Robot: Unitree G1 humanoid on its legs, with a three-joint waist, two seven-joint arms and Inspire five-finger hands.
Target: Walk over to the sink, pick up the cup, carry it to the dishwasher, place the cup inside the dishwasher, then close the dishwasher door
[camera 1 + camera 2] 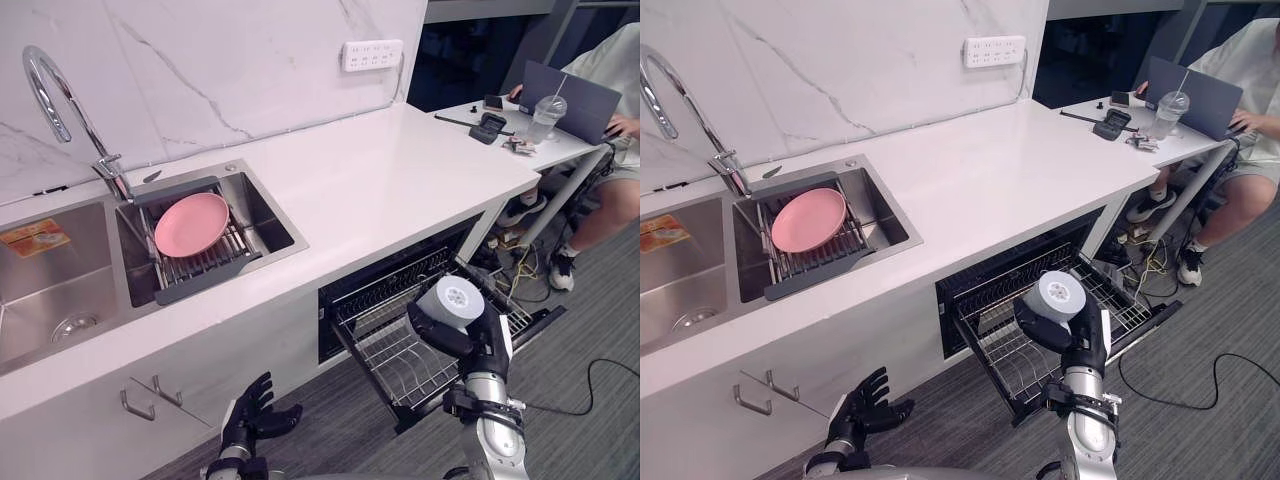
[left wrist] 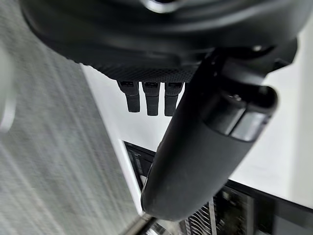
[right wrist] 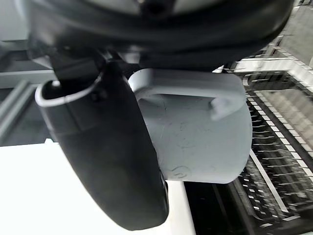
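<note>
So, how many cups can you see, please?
2: the grey cup in the right hand over the dishwasher rack, and a clear lidded cup on the desk.

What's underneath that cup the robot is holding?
The cup, gripped in the right hand, hangs above the dishwasher's pulled-out wire rack. Wire grid shows around it; the patch directly below is covered by hand and cup.

The right hand [image 1: 1087, 338] grips a pale cup [image 1: 1053, 297] over the pulled-out rack [image 1: 1000, 350] of the open dishwasher [image 1: 975, 283]; a pink plate [image 1: 808, 220] lies on a drainer [image 1: 810, 272] in the sink [image 1: 886, 226].
</note>
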